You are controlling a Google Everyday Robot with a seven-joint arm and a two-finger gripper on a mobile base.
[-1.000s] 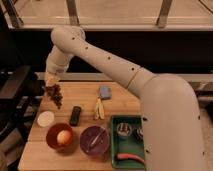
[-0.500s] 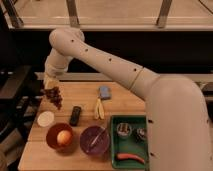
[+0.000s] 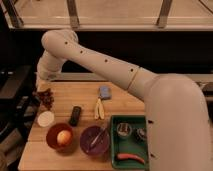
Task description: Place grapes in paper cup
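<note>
A dark red bunch of grapes [image 3: 46,98] hangs from my gripper [image 3: 42,88] over the left edge of the wooden table [image 3: 120,102]. The gripper is shut on the top of the bunch, and the arm comes in from the right, curving down over the table. The white paper cup [image 3: 45,118] stands upright on the table just below and in front of the grapes, its mouth open. The grapes are above the cup and slightly behind it, not inside it.
A black remote-like object [image 3: 75,115] lies right of the cup. An orange bowl [image 3: 60,137] holding a round fruit and a purple bowl [image 3: 95,140] sit at the front. A yellow item [image 3: 99,108], a blue sponge [image 3: 104,92] and a green tray [image 3: 116,145] lie to the right.
The gripper with the grapes has moved a little left, closer to the paper cup. Nothing else has moved.
</note>
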